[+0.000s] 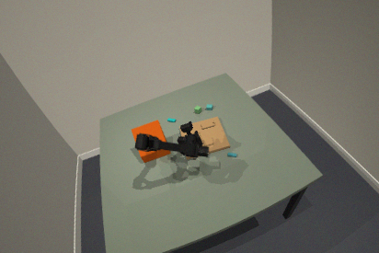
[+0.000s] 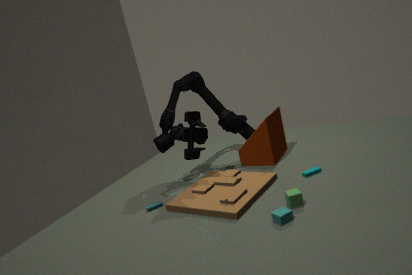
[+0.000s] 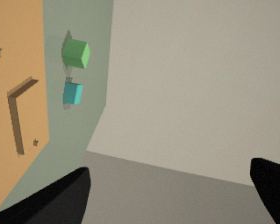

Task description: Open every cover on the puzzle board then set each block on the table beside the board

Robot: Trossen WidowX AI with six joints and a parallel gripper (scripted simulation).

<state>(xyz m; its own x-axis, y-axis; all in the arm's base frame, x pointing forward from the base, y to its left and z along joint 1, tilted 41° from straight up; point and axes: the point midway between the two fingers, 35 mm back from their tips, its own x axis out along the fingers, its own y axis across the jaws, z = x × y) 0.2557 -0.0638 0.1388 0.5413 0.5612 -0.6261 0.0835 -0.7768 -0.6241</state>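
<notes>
While the black two-fingered gripper [image 1: 197,138] [image 2: 204,137] [image 3: 169,171] gapes wide, gripping nothing, its arm [image 1: 167,146] [image 2: 212,101] blocks the flat tan board's [image 1: 222,137] [image 2: 260,181] [image 3: 27,50] seven-o'clock corner from above.

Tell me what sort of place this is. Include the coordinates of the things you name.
Probably a plain room set up as a robot work area: a puzzle board [image 1: 220,139] [image 2: 200,204] [image 3: 22,30] on a green table [image 1: 152,216] [image 2: 330,245], a black arm [image 1: 167,146] [image 2: 210,99] above, bare walls around.

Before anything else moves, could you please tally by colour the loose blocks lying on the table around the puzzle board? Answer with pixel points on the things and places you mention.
Green: 1, a cube [image 1: 198,109] [image 2: 294,198] [image 3: 76,54]
Blue-toned: 3, a squat block [image 1: 210,107] [image 2: 282,216] [image 3: 72,93] and two slim bars [image 1: 171,120] [image 2: 311,171] [image 1: 232,155] [image 2: 155,207]
Total: 4
</notes>
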